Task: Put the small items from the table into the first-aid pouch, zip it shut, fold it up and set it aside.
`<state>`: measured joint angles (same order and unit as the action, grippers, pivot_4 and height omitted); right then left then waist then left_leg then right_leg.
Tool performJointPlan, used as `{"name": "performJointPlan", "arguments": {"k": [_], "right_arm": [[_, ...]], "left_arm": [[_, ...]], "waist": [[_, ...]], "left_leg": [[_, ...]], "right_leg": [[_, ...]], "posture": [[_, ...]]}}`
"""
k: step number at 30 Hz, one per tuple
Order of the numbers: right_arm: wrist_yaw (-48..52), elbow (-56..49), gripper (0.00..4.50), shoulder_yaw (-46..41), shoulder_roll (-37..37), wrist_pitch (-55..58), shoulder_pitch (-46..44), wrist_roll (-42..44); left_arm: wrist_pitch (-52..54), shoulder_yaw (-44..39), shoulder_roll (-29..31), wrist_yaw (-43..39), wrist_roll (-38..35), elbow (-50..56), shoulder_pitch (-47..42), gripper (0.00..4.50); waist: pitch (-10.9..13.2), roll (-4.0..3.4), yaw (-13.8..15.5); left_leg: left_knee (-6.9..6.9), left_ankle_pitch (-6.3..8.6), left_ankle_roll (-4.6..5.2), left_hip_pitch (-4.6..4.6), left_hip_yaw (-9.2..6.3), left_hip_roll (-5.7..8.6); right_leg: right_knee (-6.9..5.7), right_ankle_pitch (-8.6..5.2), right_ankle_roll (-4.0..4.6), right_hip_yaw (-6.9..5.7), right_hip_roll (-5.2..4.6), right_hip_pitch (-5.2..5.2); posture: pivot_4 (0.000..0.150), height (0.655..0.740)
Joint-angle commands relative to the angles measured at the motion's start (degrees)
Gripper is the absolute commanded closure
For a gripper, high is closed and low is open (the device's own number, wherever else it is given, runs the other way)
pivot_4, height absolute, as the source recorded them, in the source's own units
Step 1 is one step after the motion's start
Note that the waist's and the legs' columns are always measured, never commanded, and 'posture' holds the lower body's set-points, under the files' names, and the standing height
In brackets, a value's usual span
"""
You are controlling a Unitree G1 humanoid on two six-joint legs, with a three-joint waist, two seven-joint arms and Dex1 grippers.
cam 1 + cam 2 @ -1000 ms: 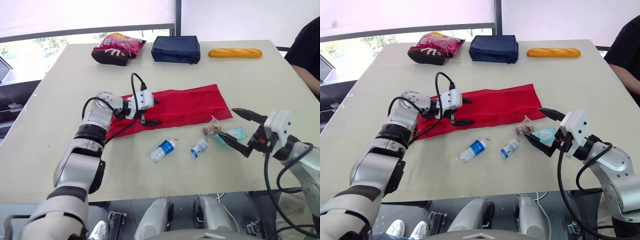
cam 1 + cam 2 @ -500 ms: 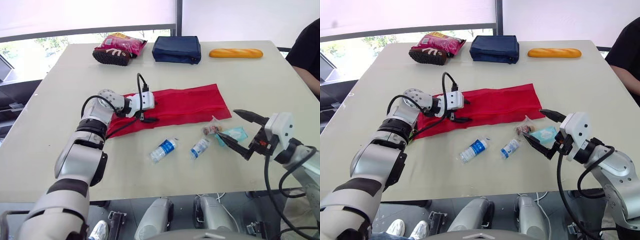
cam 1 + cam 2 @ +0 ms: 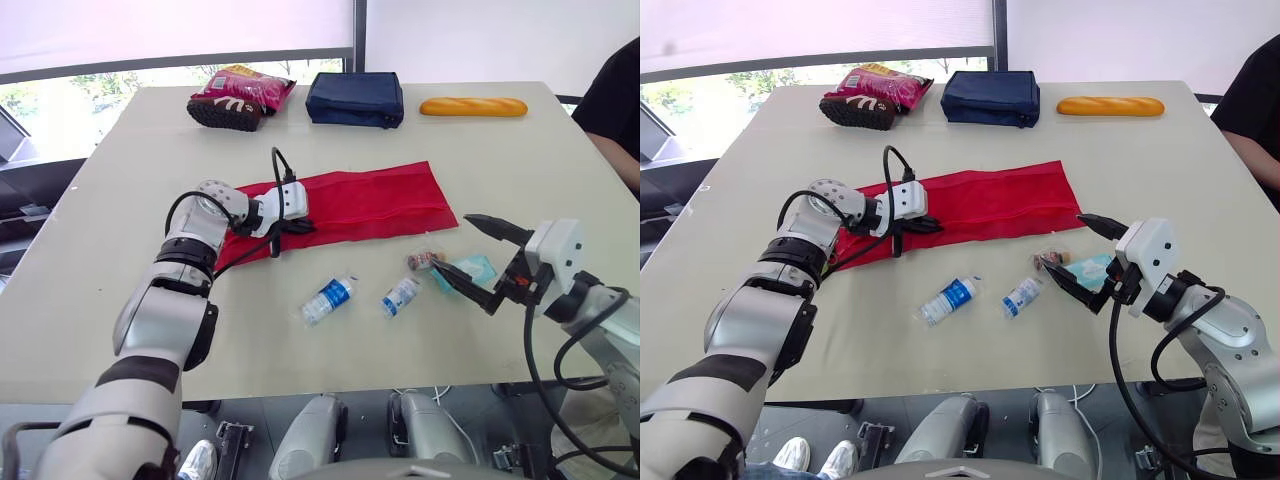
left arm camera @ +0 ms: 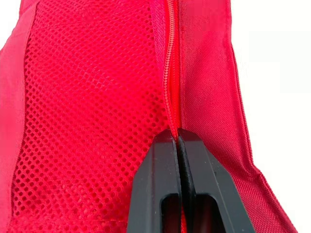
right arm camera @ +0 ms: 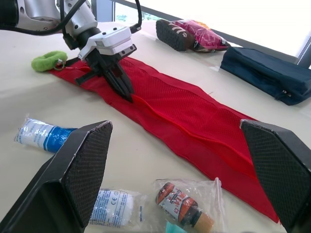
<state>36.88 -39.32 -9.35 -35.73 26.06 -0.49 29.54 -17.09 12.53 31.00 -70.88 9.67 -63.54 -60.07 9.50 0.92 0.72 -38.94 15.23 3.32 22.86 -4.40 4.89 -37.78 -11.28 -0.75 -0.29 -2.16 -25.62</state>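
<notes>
The red first-aid pouch lies unfolded and flat across the middle of the table, mesh side up. My left gripper rests on its left part, shut on the fabric at the zipper line, fingertips pressed together. In front of the pouch lie a blue-labelled bandage roll, a smaller wrapped roll, a clear bag with a small brown item and a teal packet. My right gripper hovers wide open just right of those last two, holding nothing.
Along the far edge sit a pink snack bag, a navy case and a baguette. A green fuzzy loop lies by the pouch's left end. A person in black sits at the right side.
My left gripper has gone from open to shut, pinching the pouch at the zipper. The right arm has barely moved and stays open.
</notes>
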Motion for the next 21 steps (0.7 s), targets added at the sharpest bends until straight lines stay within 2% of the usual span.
{"name": "performJointPlan", "arguments": {"k": [1,5,10,21], "right_arm": [[-0.6,-2.4,0.0,-0.1,-0.7,-0.1,-0.7,0.1],[-0.9,-3.2,0.0,-0.2,-0.7,0.4,-0.6,0.5],[-1.1,-4.0,0.0,-0.4,-0.8,1.2,-0.4,1.0],[-0.7,-5.6,0.0,-0.4,-1.1,2.4,0.4,2.4]], "left_arm": [[2.6,-2.2,0.2,-3.3,-2.9,1.0,-1.4,4.47],[5.6,-3.2,0.6,-9.0,-5.5,3.7,-0.9,4.47],[6.8,-3.3,1.4,-11.2,-6.3,6.5,0.1,4.47],[6.7,-4.5,2.6,-8.9,-8.2,16.4,2.9,4.47]], "waist": [[0.0,0.0,0.0],[0.0,0.0,0.0],[0.0,0.0,0.0],[0.0,0.0,0.1]], "left_leg": [[0.0,0.0,0.0,0.0,0.0,0.0],[-0.01,0.0,0.0,0.0,0.0,0.0],[-0.03,0.0,0.0,0.02,0.0,0.0],[-0.05,0.0,0.0,0.03,-0.01,-0.01]], "right_leg": [[0.0,0.0,0.0,0.0,0.0,0.0],[0.0,0.0,0.0,0.0,0.0,0.0],[0.0,0.0,0.0,0.0,0.0,0.0],[0.0,0.0,0.0,0.01,-0.02,-0.01]], "posture": [[0.15,0.7395],[0.15,0.7395],[0.15,0.7395],[0.15,0.7395]]}}
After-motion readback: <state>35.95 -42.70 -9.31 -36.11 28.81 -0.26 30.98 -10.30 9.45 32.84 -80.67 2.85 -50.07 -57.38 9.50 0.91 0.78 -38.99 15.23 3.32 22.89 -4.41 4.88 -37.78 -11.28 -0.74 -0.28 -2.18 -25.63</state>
